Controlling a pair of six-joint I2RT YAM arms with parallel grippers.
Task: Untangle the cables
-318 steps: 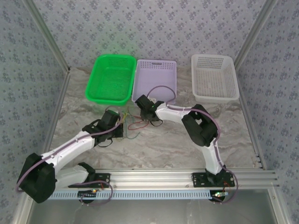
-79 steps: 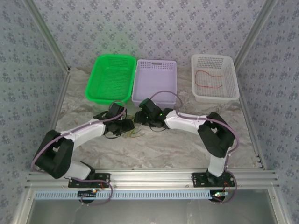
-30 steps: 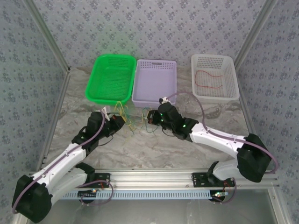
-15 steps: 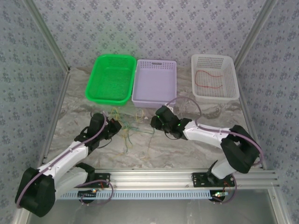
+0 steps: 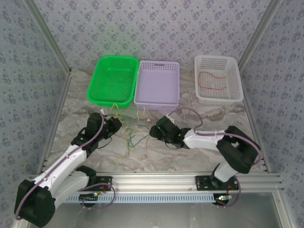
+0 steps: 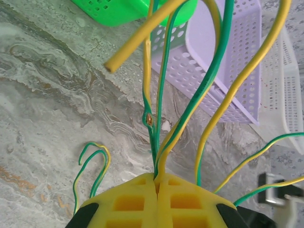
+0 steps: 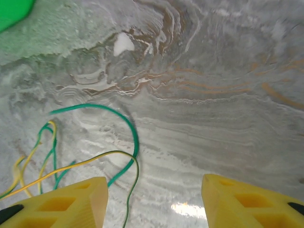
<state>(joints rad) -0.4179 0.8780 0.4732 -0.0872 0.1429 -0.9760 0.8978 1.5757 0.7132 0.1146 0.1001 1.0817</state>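
My left gripper (image 5: 115, 124) is shut on a bundle of yellow and green cables (image 5: 129, 135); in the left wrist view the yellow pads (image 6: 128, 202) pinch the strands (image 6: 164, 142), which fan up and away from them. The rest of the bundle trails over the marble table between the two arms. My right gripper (image 5: 154, 130) sits low just right of the cables, jaws open and nothing between them (image 7: 154, 199). A green cable (image 7: 131, 135) and a thin yellow-green one (image 7: 71, 167) lie on the table ahead of its left finger. A red cable (image 5: 211, 80) lies in the white basket (image 5: 216, 100).
A green basket (image 5: 113, 100) and a purple basket (image 5: 156, 102) stand side by side at the back, just beyond the cables. The white basket is at the back right. Metal frame rails run along the near edge and both sides.
The right gripper has opened and let go of the cables, then drawn back low toward the near right. The loose strands have dropped onto the table. The left gripper stays shut.
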